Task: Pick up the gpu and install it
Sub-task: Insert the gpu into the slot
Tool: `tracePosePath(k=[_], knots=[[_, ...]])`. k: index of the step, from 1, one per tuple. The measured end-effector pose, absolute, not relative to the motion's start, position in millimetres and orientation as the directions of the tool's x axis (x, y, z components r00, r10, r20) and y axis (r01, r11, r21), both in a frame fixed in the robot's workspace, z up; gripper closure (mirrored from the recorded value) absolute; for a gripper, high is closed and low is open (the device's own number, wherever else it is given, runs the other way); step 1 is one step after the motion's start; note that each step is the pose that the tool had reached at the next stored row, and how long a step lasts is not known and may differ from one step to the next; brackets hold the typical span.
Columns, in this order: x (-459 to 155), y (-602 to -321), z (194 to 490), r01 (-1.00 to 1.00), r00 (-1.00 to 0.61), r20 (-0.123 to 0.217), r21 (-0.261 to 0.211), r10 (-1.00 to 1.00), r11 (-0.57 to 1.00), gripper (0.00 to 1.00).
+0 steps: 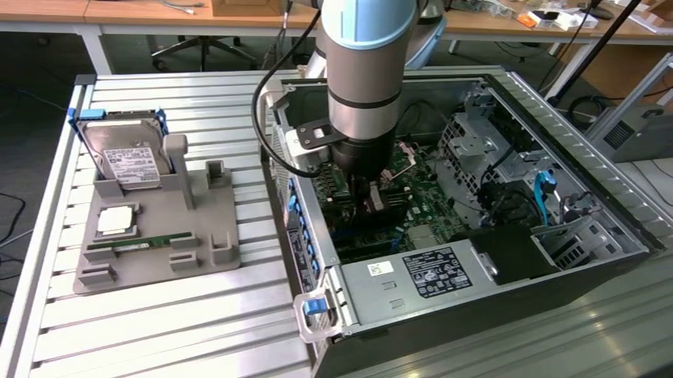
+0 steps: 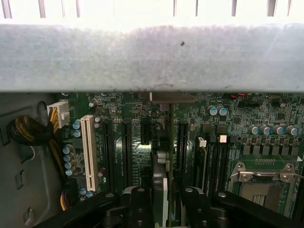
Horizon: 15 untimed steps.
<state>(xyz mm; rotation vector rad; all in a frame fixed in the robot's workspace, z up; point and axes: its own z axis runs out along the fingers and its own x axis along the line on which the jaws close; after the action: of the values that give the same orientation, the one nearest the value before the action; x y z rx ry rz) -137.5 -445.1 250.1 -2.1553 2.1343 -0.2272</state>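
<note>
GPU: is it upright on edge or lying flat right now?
Upright on edge. In the wrist view the gpu shows as a thin vertical edge held between the pincer fingers, above the motherboard slots.

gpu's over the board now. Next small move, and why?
Probably open the fingers to let go of the gpu, then lift the hand. In the wrist view the gripper holds the gpu edge-on among the black expansion slots, its far end near the case wall. Whether the edge has already entered a slot cannot be told, so check alignment before lifting away.
</note>
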Motion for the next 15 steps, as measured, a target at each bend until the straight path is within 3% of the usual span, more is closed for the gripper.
tracePosePath(k=[3, 4, 15], knots=[[-137, -445, 250, -0.984, 0.007, 0.036, -0.175, -0.999, -0.013, 0.66], [-137, -445, 250, -0.984, 0.007, 0.036, -0.175, -0.999, -0.013, 0.6], [-139, -445, 291, -0.984, 0.007, 0.036, -0.178, -0.999, -0.013, 0.61]])
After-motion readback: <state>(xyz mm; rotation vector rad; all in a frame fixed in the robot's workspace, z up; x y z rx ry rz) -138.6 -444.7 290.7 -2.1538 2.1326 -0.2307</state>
